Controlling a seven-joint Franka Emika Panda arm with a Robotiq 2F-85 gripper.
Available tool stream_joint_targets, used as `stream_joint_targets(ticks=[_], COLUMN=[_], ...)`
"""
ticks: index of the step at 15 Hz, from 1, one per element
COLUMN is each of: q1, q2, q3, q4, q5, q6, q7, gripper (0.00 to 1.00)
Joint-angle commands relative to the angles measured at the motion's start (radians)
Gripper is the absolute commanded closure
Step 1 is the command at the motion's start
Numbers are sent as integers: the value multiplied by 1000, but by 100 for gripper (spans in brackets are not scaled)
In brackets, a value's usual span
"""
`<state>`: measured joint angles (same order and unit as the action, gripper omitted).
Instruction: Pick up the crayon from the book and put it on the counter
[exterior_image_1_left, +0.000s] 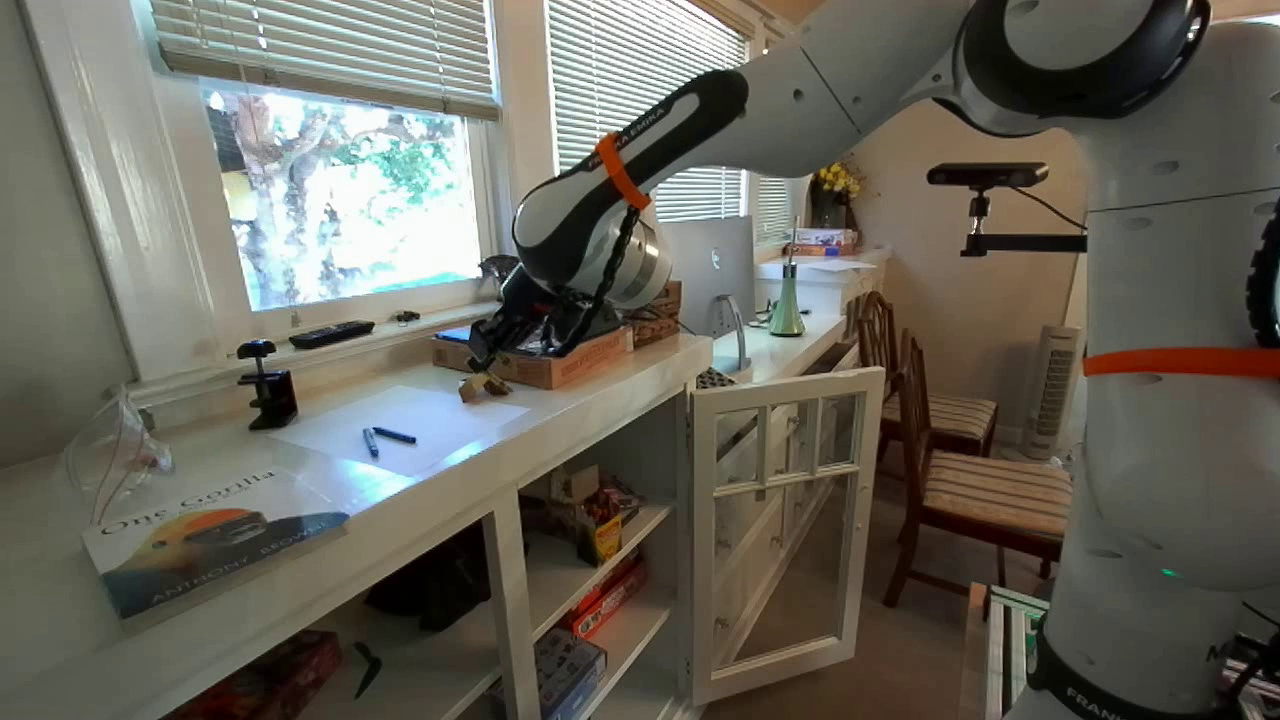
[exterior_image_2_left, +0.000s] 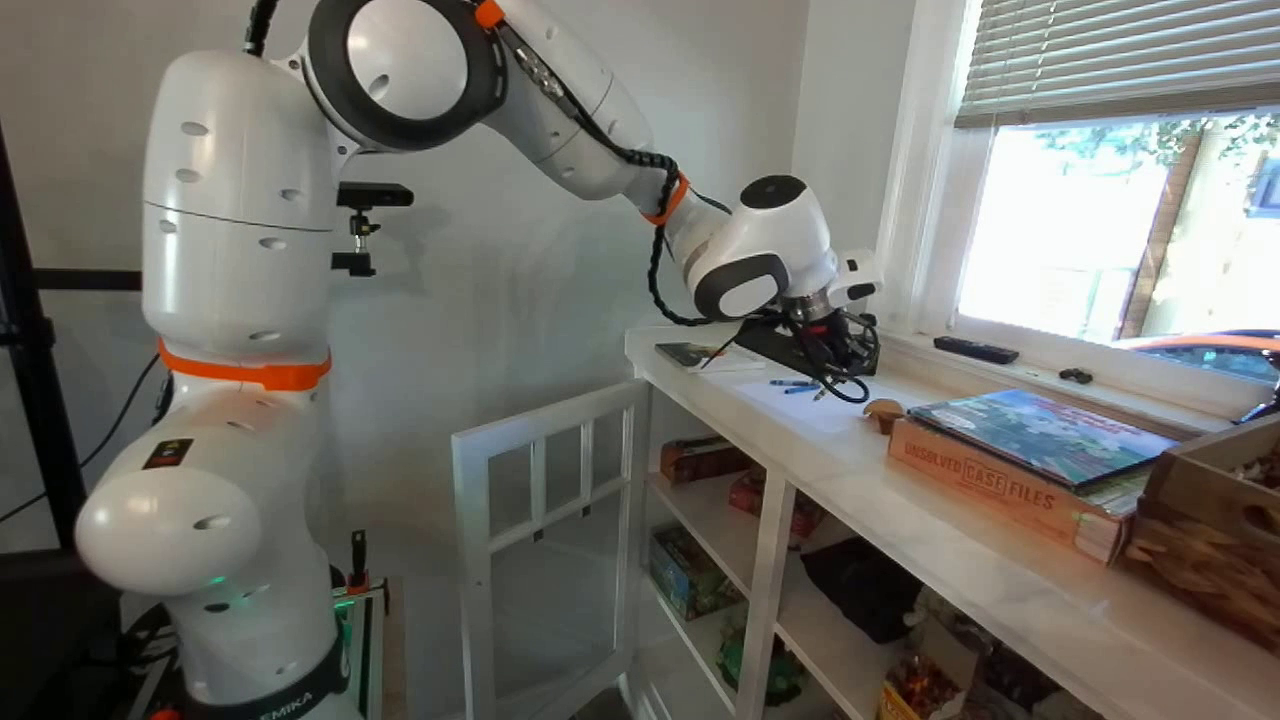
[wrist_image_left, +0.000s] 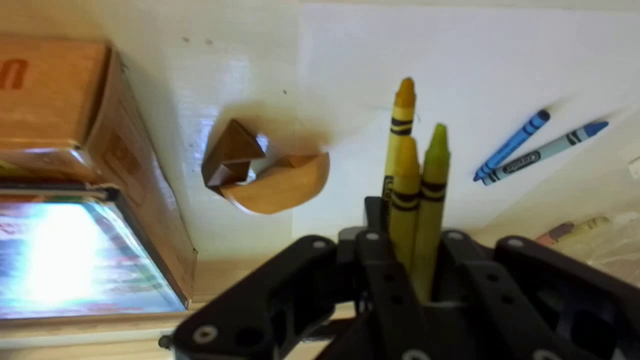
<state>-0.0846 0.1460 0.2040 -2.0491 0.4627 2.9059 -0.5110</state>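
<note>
My gripper (wrist_image_left: 412, 232) is shut on three crayons, two yellow (wrist_image_left: 406, 200) and one yellow-green (wrist_image_left: 434, 195), which point away from the jaws. The gripper also shows in both exterior views (exterior_image_1_left: 485, 350) (exterior_image_2_left: 840, 350), above the white counter (exterior_image_1_left: 620, 392) and beside the book. The crayons in the jaws are too small to tell there. The book (exterior_image_1_left: 585, 362) has reddish-brown edges, with lettering on its side in an exterior view (exterior_image_2_left: 985, 490). A dark glossy cover lies on top. In the wrist view, the book (wrist_image_left: 145, 165) is at the left.
A white sheet (exterior_image_1_left: 400, 410) on the counter bears two blue crayons (wrist_image_left: 515, 142) (wrist_image_left: 550, 152). A folded brown piece (wrist_image_left: 277, 185) stands between book and sheet. A black clamp (exterior_image_1_left: 270, 390), a paperback (exterior_image_1_left: 210, 530) and a plastic bag (exterior_image_1_left: 115, 455) lie farther along. A cabinet door (exterior_image_1_left: 785, 530) hangs open.
</note>
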Motion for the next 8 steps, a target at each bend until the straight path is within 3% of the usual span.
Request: stream_joint_targets(ticks=[1, 8], q1=[8, 62], q2=[-51, -30], q3=[-61, -120], q4=[-3, 111], q5=[-151, -306], q6=[-188, -453], q7=[124, 260], gripper=[97, 97])
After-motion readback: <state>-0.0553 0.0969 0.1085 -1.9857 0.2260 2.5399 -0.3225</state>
